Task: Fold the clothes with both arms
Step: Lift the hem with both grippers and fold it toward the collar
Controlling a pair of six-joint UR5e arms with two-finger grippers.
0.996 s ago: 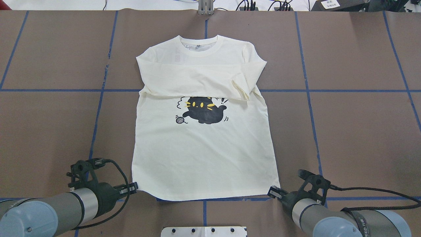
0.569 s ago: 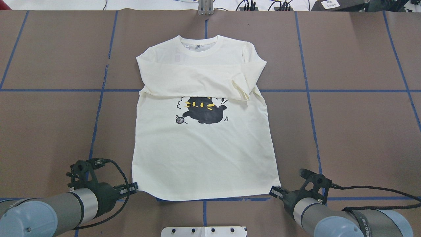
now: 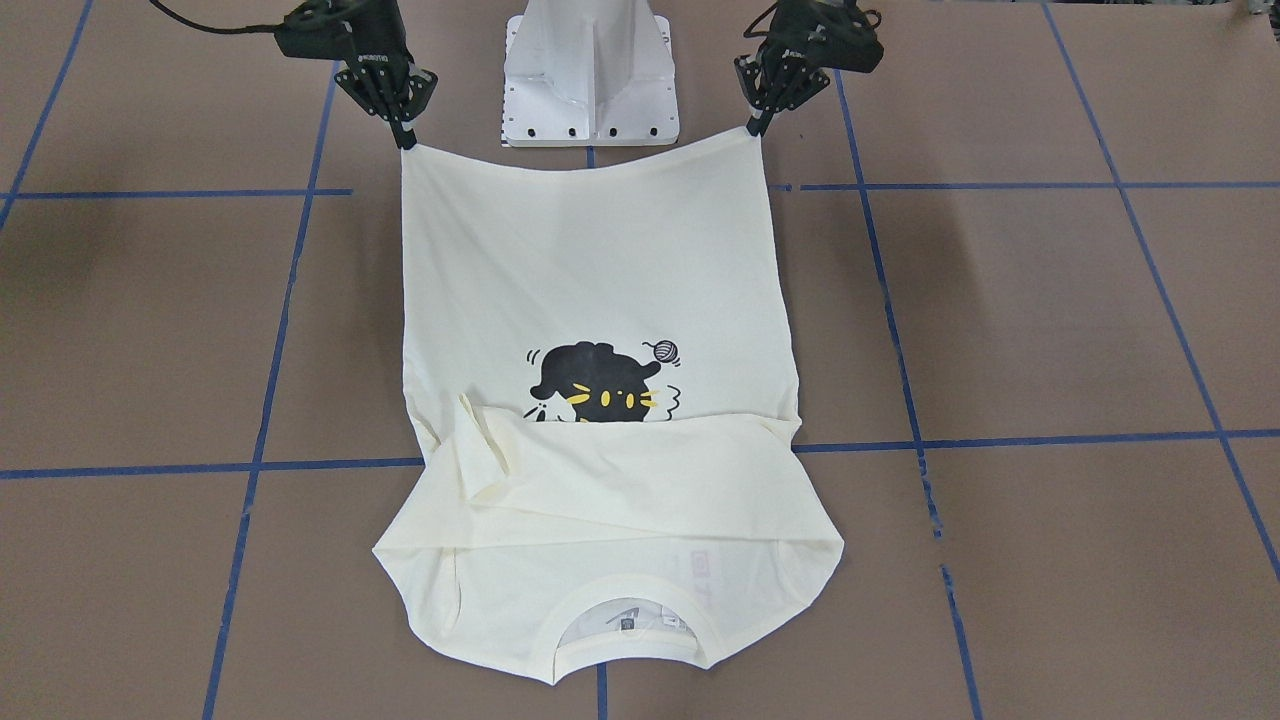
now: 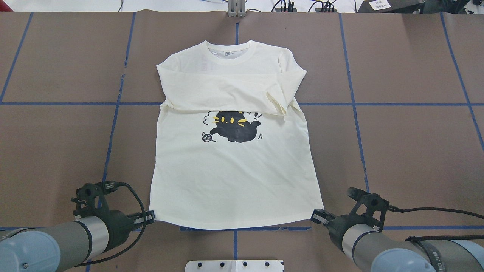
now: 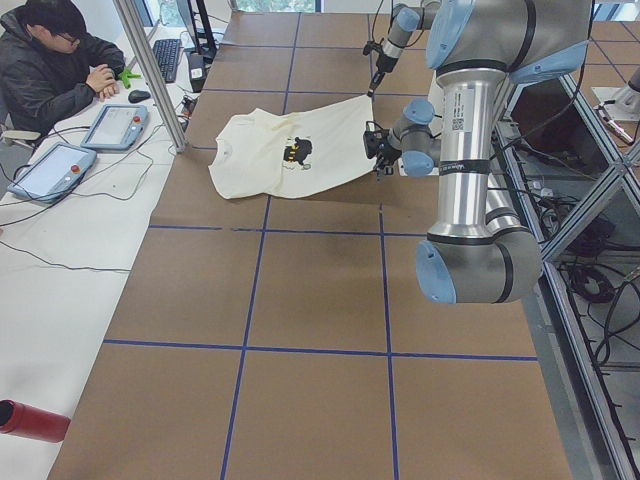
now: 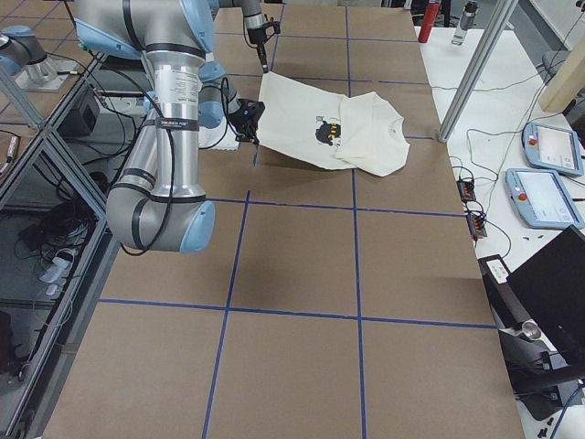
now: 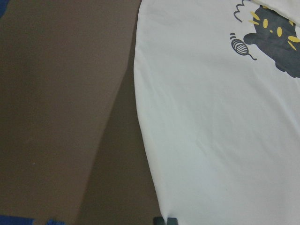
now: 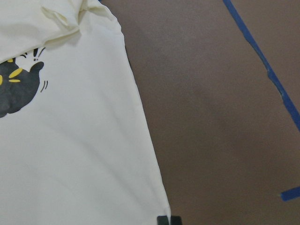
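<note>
1. Nearest the robot, the left gripper (image 4: 150,217) is pinched narrow on the near-left hem corner of the shirt (image 4: 230,181). The right gripper (image 4: 316,216) is clamped the same way on the near-right corner. Both wrist views show cloth right at the fingertips.
2. Between them the hem (image 4: 234,226) sags a little. In the side views this near edge is raised off the table (image 4: 408,151), with a shadow under it. I'd call this the opening of the hem-to-collar fold: both corners gripped, nothing carried over yet.
3. A little further out, the body of the shirt lies face up and smooth, sloping down to the table. The cat print (image 4: 232,126) is in plain sight, so the lengthwise fold is not yet done.
4. Beyond the print, the sleeves (image 4: 227,90) lie crossed over the chest, one atop the other, with a cuff ending near the robot's right side. That part of the job looks finished.
5. Farthest away, the collar (image 4: 230,56) rests flat on the table, well apart from both grippers. By my judgement, what's left is to sweep the hem forward over the sleeves to the shoulders, release, and perhaps fold once more.
</note>
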